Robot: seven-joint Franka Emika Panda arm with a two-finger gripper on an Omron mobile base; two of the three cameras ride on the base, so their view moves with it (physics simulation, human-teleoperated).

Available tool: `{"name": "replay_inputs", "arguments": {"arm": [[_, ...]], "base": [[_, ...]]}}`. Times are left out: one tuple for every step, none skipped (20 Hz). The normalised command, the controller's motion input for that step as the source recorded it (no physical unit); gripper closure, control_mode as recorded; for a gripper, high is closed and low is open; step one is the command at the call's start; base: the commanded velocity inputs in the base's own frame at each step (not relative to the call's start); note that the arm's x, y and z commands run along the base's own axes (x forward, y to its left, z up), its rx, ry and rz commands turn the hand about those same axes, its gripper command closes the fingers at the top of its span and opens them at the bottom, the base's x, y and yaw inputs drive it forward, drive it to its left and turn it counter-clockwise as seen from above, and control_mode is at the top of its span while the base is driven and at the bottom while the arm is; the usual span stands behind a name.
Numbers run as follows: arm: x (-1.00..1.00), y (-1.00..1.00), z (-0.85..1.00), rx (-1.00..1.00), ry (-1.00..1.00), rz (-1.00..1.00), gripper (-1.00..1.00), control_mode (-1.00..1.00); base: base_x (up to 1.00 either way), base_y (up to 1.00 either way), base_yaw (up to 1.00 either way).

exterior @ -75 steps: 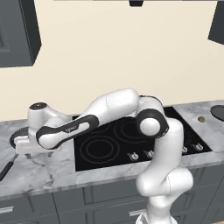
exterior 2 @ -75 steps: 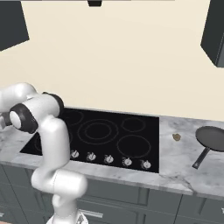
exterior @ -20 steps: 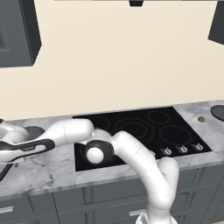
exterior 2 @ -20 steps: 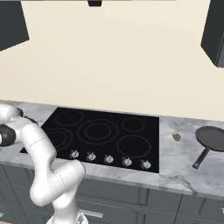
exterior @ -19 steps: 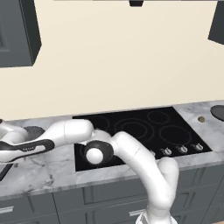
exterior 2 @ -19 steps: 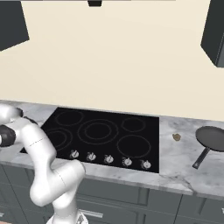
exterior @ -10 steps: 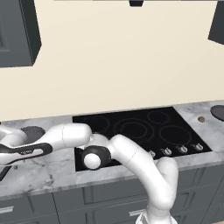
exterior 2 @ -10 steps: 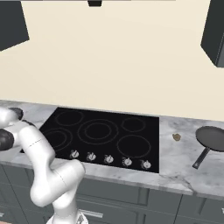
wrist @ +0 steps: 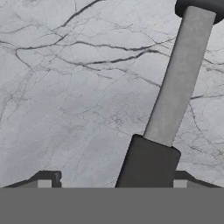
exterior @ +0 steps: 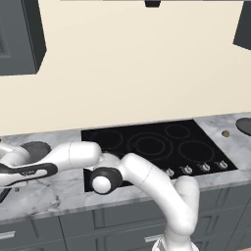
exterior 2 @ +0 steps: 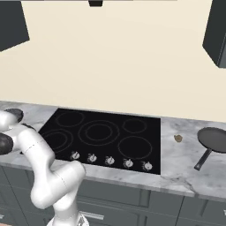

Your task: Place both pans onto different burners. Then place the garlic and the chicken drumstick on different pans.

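Pan handle first: in my hand view the long handle (wrist: pixel 175 87), grey along its shaft with a darker black grip end, lies on the grey-veined marble counter (wrist: pixel 70 87) and runs from 6 o'clock up toward 1 o'clock, where the dark round pan body (wrist: pixel 199 6) begins. My two-finger gripper (wrist: pixel 111 181) has its tips set wide apart, one on each side of the grip end, not touching it as far as I can see, so nothing is held. From the left base view this deeper speckled pan (exterior: pixel 35 148) sits at 9 o'clock, beyond the white arm (exterior: pixel 147 181). Further on lies the flat black glass cooktop (exterior 2: pixel 106 132) with its thin grey ring burners (exterior 2: pixel 99 131). At 3 o'clock, well apart, a small tan lump (exterior 2: pixel 178 138) lies near the shallower dark pan (exterior 2: pixel 214 139).
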Motion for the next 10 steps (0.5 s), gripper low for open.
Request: {"name": "replay_inputs", "arguments": {"arm": [[0.00, 0.00, 0.00, 0.00, 0.00, 0.00, 1.00, -1.00], [0.00, 0.00, 0.00, 0.00, 0.00, 0.00, 1.00, -1.00], [0.00, 0.00, 0.00, 0.00, 0.00, 0.00, 1.00, -1.00], [0.00, 0.00, 0.00, 0.00, 0.00, 0.00, 1.00, -1.00], [0.08, -0.11, 0.03, 0.05, 0.09, 0.00, 1.00, -1.00], [0.10, -0.02, 0.00, 0.01, 0.00, 0.00, 1.00, -1.00], [0.04, -0.12, 0.00, 0.03, 0.00, 0.00, 1.00, -1.00], [0.00, -0.22, 0.11, 0.06, 0.00, -0.01, 1.00, -1.00], [0.00, -0.27, 0.16, 0.06, 0.00, -0.03, 1.00, -1.00], [0.00, -0.13, 0.09, 0.01, 0.00, -0.04, 1.00, -1.00]], "base": [[0.00, 0.00, 0.00], [0.00, 0.00, 0.00], [0.00, 0.00, 0.00], [0.00, 0.00, 0.00], [0.00, 0.00, 0.00], [0.00, 0.00, 0.00], [0.00, 0.00, 0.00], [0.00, 0.00, 0.00], [0.00, 0.00, 0.00], [0.00, 0.00, 0.00]]}}
